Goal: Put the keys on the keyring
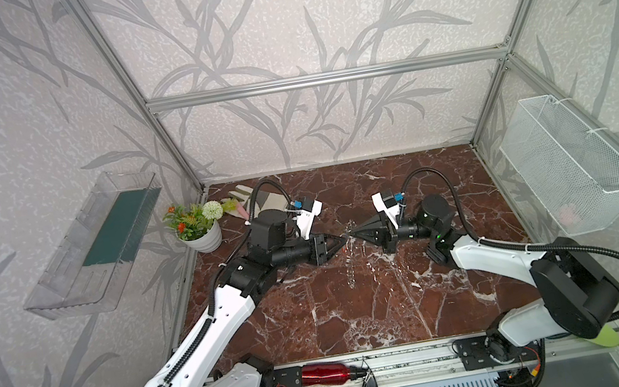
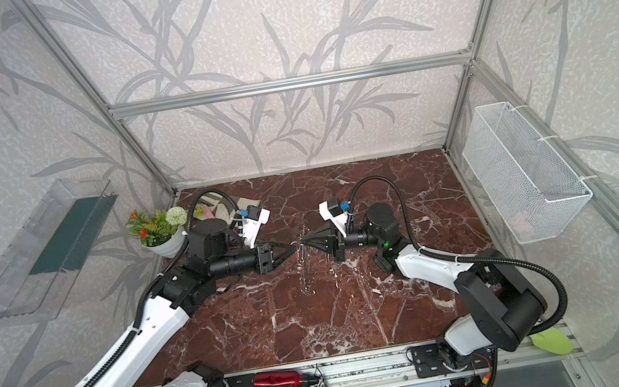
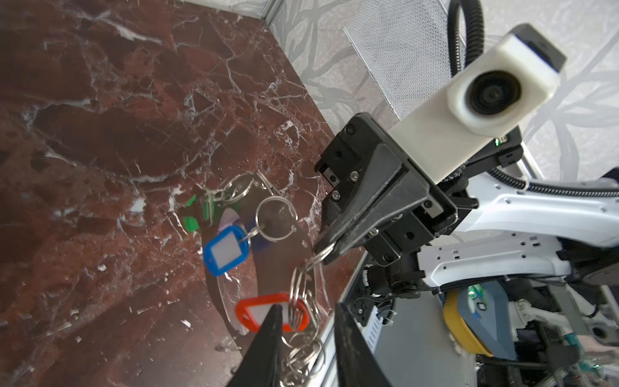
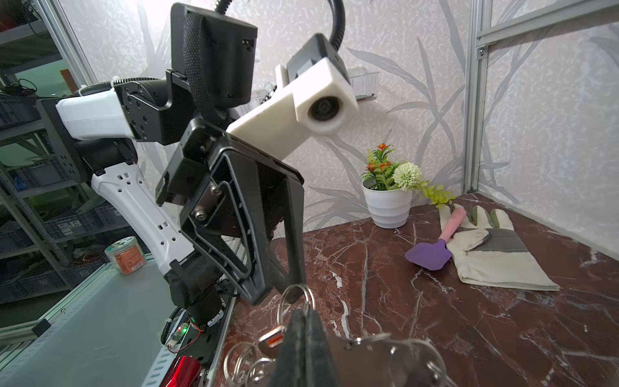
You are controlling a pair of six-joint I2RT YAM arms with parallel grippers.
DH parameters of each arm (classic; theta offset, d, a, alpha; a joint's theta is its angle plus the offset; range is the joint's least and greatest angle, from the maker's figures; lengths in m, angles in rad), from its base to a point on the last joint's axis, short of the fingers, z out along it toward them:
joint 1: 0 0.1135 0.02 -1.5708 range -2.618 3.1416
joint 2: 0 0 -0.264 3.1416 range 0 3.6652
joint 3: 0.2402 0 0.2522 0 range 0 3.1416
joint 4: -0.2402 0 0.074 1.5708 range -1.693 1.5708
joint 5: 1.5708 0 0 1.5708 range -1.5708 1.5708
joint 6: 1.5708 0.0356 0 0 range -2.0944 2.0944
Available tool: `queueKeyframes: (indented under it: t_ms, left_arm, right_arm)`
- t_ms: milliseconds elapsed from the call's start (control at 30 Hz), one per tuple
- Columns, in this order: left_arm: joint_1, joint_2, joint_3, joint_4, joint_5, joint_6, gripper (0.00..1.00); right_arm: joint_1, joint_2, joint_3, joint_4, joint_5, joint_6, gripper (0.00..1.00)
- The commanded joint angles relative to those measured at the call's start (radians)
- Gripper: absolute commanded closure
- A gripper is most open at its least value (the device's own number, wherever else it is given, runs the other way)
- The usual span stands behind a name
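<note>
While tight on keyring [image 3: 278,268], right claw [image 3: 327,250].

Robot lab cell: aluminium frame [image 1: 323,78]; wallpapered panels [image 1: 313,13]; parts racks [image 4: 30,214] beyond.

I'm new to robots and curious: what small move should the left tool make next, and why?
Probably close the left tool on the red tag. Its fingers stand apart with the tag's ring end between them, while the right tool is shut on a split ring linked to it, steadying it.
</note>
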Motion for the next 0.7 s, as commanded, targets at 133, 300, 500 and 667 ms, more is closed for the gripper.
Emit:
queueKeyframes:
  t_ms: [133,300,500,667]
  left_arm:
    - [-0.003,0.010,0.004,0.018,0.018,0.007,0.82]
    - [-0.004,0.012,0.002,0.020,-0.023,-0.035,0.96]
    - [-0.003,0.012,-0.001,-0.002,-0.057,-0.080,1.00]
    - [-0.003,0.058,0.017,-0.053,-0.006,-0.066,1.00]
  right_arm:
    - [0.005,-0.006,0.022,0.055,-0.003,0.004,1.00]
    - [0.004,-0.003,0.025,0.057,-0.007,0.006,1.00]
    - [0.006,-0.003,0.020,0.087,-0.006,0.022,1.00]
    - [0.007,0.001,0.013,0.182,-0.004,0.065,1.00]
